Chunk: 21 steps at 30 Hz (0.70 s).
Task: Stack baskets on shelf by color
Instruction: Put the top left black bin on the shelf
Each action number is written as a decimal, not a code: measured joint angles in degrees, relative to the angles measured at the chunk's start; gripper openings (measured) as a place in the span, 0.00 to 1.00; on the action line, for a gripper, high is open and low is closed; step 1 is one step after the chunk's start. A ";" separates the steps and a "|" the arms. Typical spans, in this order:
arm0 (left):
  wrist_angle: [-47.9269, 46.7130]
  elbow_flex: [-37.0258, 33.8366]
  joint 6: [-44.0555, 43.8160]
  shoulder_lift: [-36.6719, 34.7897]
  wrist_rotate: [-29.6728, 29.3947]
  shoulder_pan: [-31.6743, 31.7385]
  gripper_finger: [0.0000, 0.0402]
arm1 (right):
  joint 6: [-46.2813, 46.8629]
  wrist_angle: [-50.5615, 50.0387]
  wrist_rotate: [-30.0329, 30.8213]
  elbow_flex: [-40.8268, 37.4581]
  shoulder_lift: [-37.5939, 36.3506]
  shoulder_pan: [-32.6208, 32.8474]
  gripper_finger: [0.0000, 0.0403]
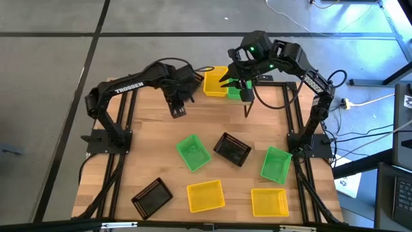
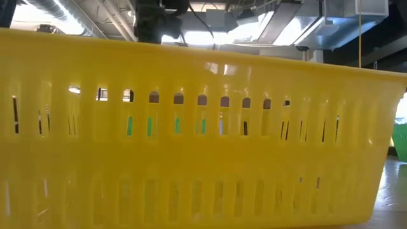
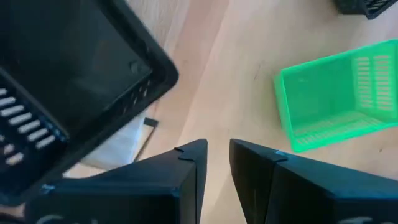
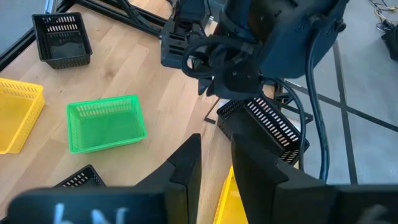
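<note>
Left hand (image 3: 217, 146) hovers at the back of the counter (image 1: 148, 142), fingers set narrow with nothing between them. A black basket (image 3: 74, 68) sits just beside it, by the shelf (image 1: 264, 87). Right hand (image 4: 216, 140) is likewise narrow and empty, above a yellow basket (image 1: 215, 82) at the shelf. A green basket (image 3: 336, 99) lies nearby on the counter; more green, yellow and black ones lie toward the front edge. Next pick, probably: widen the fingers, pinch one thin rim wall, lift level, nest onto the same colour. Baskets are slotted plastic mesh, sloped sides, rectangular, light, likely to slide. Counter is pale wood planks.
</note>
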 joint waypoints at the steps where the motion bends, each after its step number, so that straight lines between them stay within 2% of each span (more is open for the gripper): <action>1: 0.83 0.00 0.48 0.10 -0.53 0.00 0.15 | 0.01 0.00 0.00 0.00 0.00 0.00 0.22; 9: 4.42 0.00 3.88 0.40 -8.21 0.00 0.14 | 0.01 0.01 -0.07 0.00 0.00 0.02 0.22; 21: 11.86 0.00 9.70 0.40 -12.03 0.48 0.13 | 0.03 0.01 -0.07 0.00 0.00 0.02 0.22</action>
